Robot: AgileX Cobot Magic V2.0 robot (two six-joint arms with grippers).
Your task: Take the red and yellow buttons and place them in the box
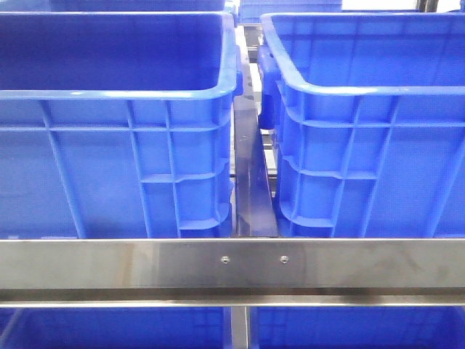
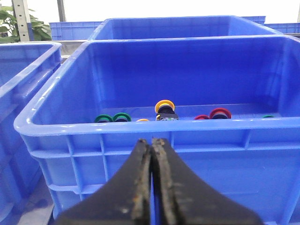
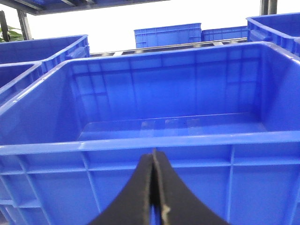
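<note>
Both the left hand [image 2: 151,154] and right hand [image 3: 153,164] sit clenched and empty outside the crates, red buttons [image 2: 220,113] and a yellow button [image 2: 164,106] lying among green ones, so a wrong-colour grab threatens before the empty box [image 3: 140,145].

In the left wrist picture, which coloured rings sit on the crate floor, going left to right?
Green rings → small orange-yellow ring → yellow-topped button → red rings → a green ring, all inside the blue crate.
</note>
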